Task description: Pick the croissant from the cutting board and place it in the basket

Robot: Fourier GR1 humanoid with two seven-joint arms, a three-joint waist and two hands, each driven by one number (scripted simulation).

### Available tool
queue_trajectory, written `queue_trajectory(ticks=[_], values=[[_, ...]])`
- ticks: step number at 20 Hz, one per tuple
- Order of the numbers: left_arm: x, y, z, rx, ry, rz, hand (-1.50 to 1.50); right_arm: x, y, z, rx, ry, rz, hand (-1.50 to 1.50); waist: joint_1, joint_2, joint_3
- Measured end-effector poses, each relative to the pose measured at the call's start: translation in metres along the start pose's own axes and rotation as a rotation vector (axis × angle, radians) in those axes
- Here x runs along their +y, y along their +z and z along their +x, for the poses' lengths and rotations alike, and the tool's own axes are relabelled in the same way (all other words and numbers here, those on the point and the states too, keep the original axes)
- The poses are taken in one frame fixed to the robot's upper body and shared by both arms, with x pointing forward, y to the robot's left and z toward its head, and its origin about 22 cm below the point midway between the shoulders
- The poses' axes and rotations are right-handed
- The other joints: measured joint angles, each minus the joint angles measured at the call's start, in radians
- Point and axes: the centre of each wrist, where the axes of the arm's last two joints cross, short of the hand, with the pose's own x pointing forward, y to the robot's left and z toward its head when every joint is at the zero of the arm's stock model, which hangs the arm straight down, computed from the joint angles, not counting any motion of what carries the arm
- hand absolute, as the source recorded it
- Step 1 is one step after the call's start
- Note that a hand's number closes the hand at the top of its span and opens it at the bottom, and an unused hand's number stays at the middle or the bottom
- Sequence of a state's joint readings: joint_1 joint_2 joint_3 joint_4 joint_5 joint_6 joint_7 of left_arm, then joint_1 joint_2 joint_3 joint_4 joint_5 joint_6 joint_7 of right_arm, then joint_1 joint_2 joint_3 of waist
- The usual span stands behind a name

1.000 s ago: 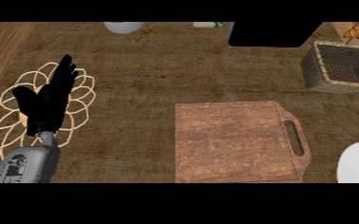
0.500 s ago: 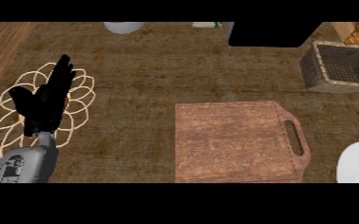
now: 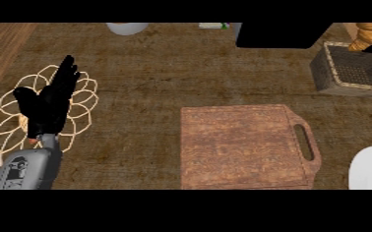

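Note:
The wooden cutting board (image 3: 243, 147) lies at the lower middle with nothing on it, its handle to the right. The dark woven basket (image 3: 347, 70) stands at the upper right. Just above its far corner, at the view's right edge, a golden-brown croissant (image 3: 361, 38) shows only in part. A dark sliver of my right hand (image 3: 368, 49) is beside it, the rest cut off by the edge. My left hand (image 3: 47, 105) rests open at the left, fingers up, over a wire flower-shaped trivet (image 3: 83, 96).
A large black box (image 3: 283, 34) stands at the back, left of the basket. A white bowl (image 3: 127, 28) and a small green-and-white item (image 3: 216, 25) sit along the back edge. A white plate (image 3: 361, 169) shows at the lower right edge.
The croissant at the right edge shows slightly lower, nearer the basket. The left hand has stayed where it was.

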State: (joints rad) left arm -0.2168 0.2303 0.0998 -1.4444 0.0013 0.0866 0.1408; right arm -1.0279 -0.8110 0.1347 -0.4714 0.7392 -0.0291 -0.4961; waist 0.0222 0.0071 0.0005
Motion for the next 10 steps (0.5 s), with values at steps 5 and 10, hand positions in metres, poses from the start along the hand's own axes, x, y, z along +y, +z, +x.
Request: queue_trajectory(ticks=[5,10], values=[[0.003,0.004,0.0,-0.006,0.003,-0.003,0.0,0.009,0.005,-0.01,0.011,0.033,0.014,1.5,0.005,0.001,0.0],[0.001,0.003,0.007,-0.005,-0.001,-0.002,0.0,0.017,0.005,-0.013,0.025,0.065,0.022,1.5,0.006,0.002,0.001]])
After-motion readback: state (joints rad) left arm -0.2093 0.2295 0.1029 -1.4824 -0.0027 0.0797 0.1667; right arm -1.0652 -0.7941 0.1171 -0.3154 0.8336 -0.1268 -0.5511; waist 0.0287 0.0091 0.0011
